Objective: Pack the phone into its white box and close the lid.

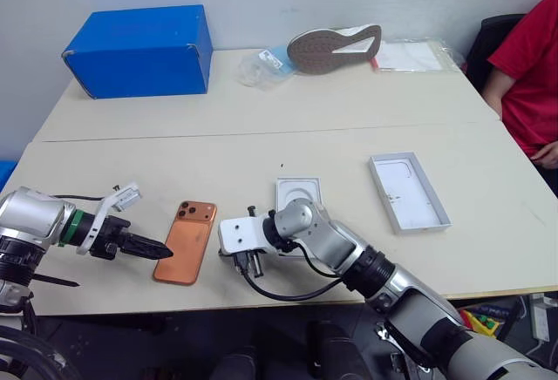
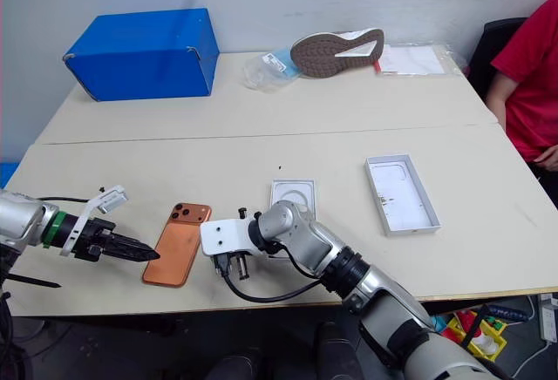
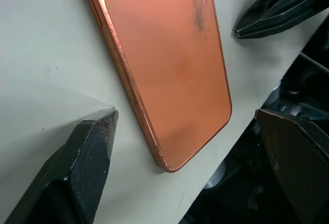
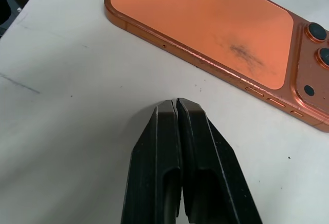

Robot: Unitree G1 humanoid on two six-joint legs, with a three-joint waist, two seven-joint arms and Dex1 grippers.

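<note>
Pinched-shut right hand and spread left hand flank phone on beige table.

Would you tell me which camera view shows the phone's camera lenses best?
The right wrist view: the phone lies close, its lenses sharp at one corner. Both eye views show the whole phone, lenses small. The left wrist view shows its plain end.
</note>
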